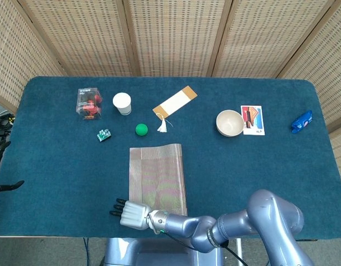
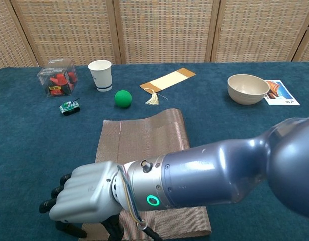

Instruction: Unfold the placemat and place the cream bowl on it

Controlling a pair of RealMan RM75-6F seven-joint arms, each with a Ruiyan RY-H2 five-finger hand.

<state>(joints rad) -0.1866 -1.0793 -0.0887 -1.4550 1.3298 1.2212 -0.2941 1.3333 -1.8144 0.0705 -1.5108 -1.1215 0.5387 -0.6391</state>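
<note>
One placemat point(image 1: 157, 174), one cream bowl point(image 1: 230, 122) (one paper cup point(image 1: 122, 103)).

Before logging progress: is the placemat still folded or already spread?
Folded. The placemat lies as a narrow doubled strip, and the right hand sits at its near left corner.

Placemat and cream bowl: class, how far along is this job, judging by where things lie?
Nothing looks done: the placemat lies folded and the cream bowl sits apart, beside a picture card. In hand: the right hand is at the placemat's near left corner; its grip cannot be told. Left: unfolding, then setting the bowl on it.
</note>
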